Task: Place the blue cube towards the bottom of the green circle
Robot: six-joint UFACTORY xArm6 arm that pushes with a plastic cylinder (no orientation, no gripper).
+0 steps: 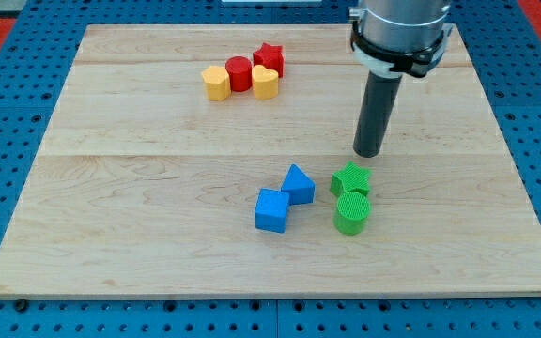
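The blue cube [271, 210] sits on the wooden board [158, 188] below centre, touching a blue triangular block [298, 183] at its upper right. The green circle, a short cylinder [351, 213], lies to the cube's right, with a gap between them. A green star-like block [350, 178] touches the cylinder from above. My tip [368, 153] rests on the board just above and slightly right of the green star block, well to the upper right of the blue cube, touching no block.
Near the view's top stand a yellow hexagonal block [216, 83], a red cylinder [239, 73], a yellow heart-like block [265, 83] and a red star block [270, 58], clustered together. Blue pegboard [7, 141] surrounds the board.
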